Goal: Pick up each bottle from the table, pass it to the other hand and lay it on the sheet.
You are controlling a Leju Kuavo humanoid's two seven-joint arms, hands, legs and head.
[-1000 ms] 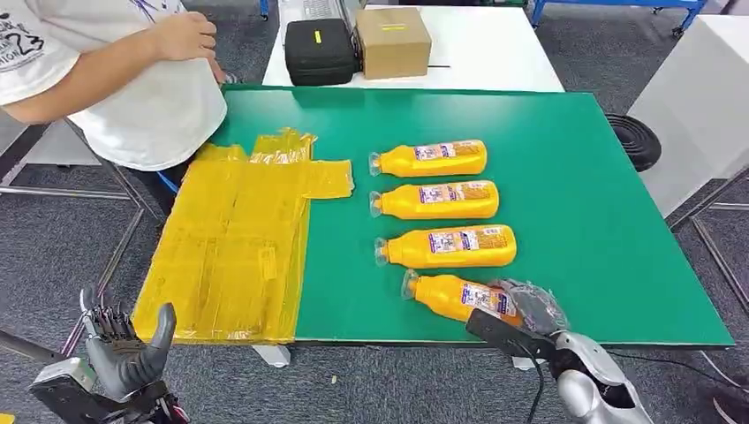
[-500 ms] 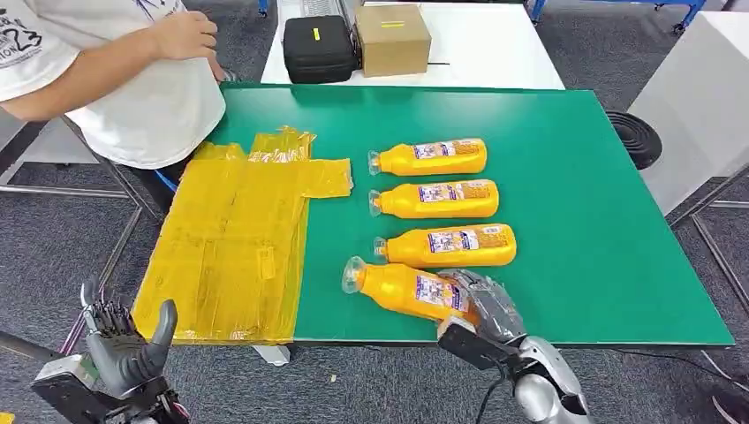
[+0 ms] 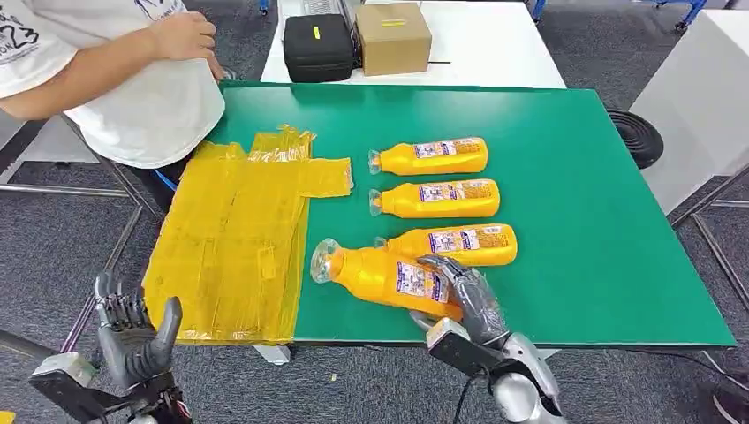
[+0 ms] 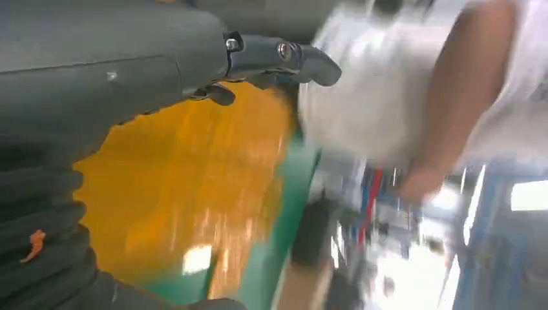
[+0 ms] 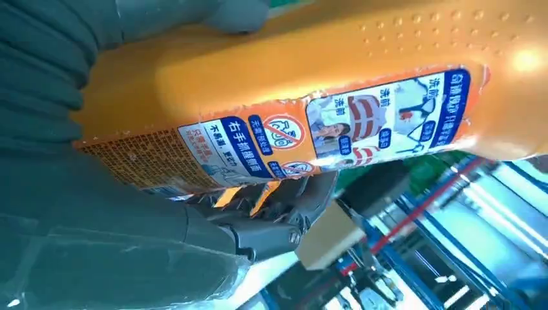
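An orange detergent bottle (image 3: 384, 276) is gripped around its base by the right hand (image 3: 468, 296) and lifted off the green table (image 3: 574, 221), cap pointing toward the yellow sheet (image 3: 230, 247), likely ready for handover. The left hand (image 3: 137, 336) waits low beside the sheet, fingers apart and empty. Four bottles in all: three lie in a row, one is held.
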